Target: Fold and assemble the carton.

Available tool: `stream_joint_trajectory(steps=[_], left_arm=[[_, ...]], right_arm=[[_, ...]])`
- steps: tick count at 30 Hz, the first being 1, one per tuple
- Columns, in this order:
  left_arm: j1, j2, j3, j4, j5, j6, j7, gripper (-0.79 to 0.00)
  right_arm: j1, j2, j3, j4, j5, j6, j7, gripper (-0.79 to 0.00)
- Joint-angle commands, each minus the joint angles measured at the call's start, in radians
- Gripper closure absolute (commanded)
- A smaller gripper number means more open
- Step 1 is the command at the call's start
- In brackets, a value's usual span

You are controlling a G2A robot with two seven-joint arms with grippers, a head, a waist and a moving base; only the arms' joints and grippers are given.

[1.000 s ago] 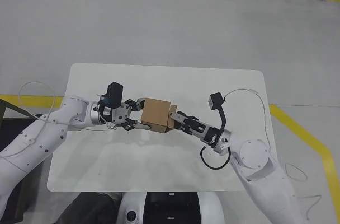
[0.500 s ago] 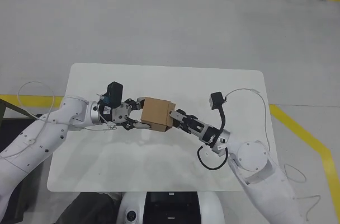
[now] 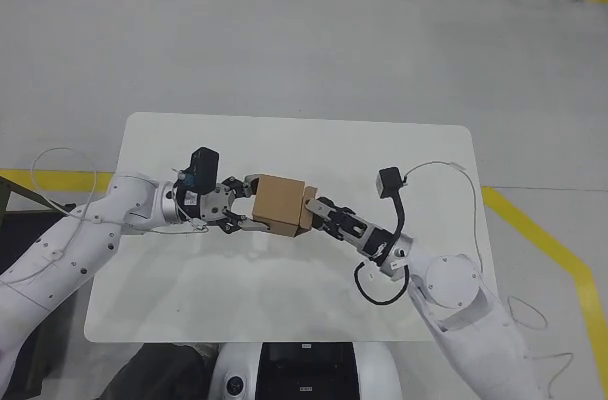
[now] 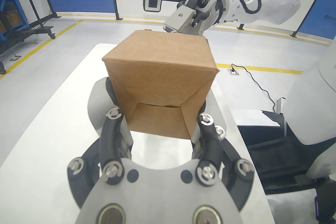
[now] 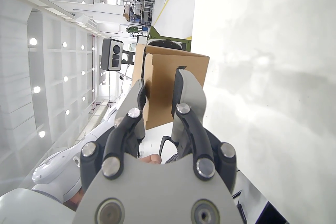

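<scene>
A brown carton (image 3: pixel 279 200) is held well above the middle of the white table (image 3: pixel 384 150). My left gripper (image 3: pixel 247 204) is shut on the carton's left end. In the left wrist view its fingers (image 4: pixel 105 93) clamp both sides of the carton (image 4: pixel 160 70), whose folded end flaps face the camera. My right gripper (image 3: pixel 312 212) is at the carton's right end. In the right wrist view it (image 5: pixel 160 79) is mostly shut, with its fingers lying against the end flap of the carton (image 5: pixel 168 70). The left wrist view shows the right gripper (image 4: pixel 178 25) behind the carton's far top edge.
A thin white cable (image 3: pixel 439 165) loops over the table's right side near the right arm. Bare tabletop lies in front of and behind the carton. Yellow floor lines (image 3: pixel 544 235) run past both table ends.
The right gripper pushed in against the carton's right end flap, then eased back a little. The left gripper kept its hold and barely moved.
</scene>
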Motion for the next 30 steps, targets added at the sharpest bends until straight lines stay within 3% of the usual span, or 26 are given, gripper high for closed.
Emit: stream_joint_trajectory(steps=[1, 18, 26, 30], left_arm=[[0.001, 0.000, -0.001, -0.001, 0.000, 0.000, -0.001, -0.440], [0.018, 0.002, -0.021, -0.008, 0.009, 0.000, -0.006, -0.443], [0.020, 0.000, -0.025, -0.007, 0.007, 0.000, -0.014, -0.453], [0.020, -0.001, -0.026, -0.005, 0.003, 0.000, -0.018, -0.456]], right_arm=[[0.004, -0.001, -0.006, -0.002, -0.007, 0.007, -0.002, -0.185], [0.000, -0.006, -0.024, -0.040, -0.070, 0.058, -0.081, -0.132], [0.011, -0.011, -0.052, -0.052, -0.101, 0.096, -0.102, -0.160], [0.015, -0.014, -0.064, -0.052, -0.109, 0.101, -0.110, -0.212]])
